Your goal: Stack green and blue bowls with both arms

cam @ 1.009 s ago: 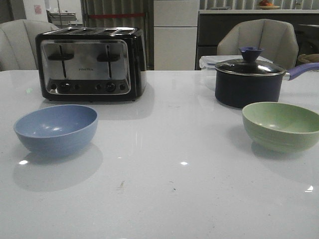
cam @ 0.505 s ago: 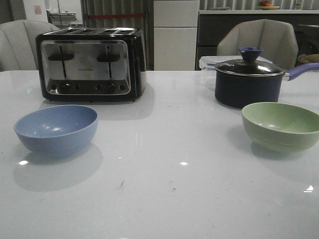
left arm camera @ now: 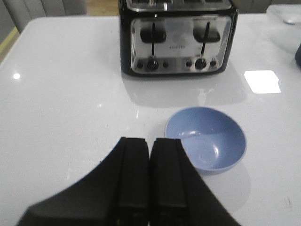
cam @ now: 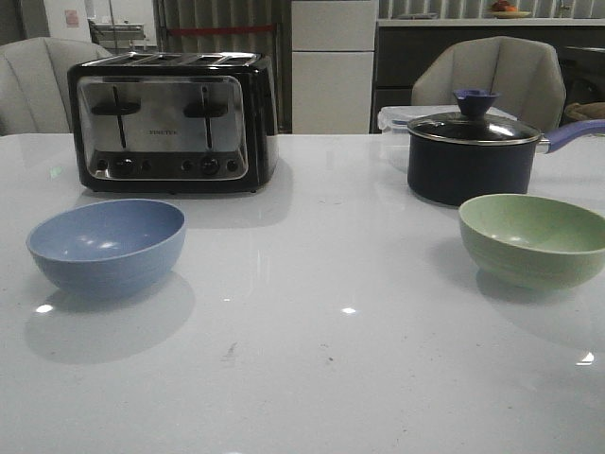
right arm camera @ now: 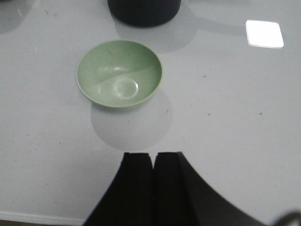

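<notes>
Blue bowl (cam: 106, 246): upright and empty on the white surface (cam: 312, 359), left side of the front view, in front of the toaster and apart from it.

Green bowl (cam: 534, 238): upright and empty, right side of the front view, just in front of the saucepan, well apart from the blue bowl. Not stacked.

Four-slot toaster (cam: 170, 120): black and chrome, at the back left, both levers up.

Dark saucepan (cam: 473, 151): lidded, purple knob and handle, at the back right; clear lidded container (cam: 397, 118) behind it.

Two grey chairs (cam: 492, 76) beyond the far edge.

Left hand (left arm camera: 149, 176): black fingers pressed together with only a thin seam between, holding nothing, raised off the surface near the blue bowl (left arm camera: 206, 139).

Right hand (right arm camera: 153, 188): fingers likewise together, holding nothing, raised off the surface near the green bowl (right arm camera: 119, 74).
</notes>
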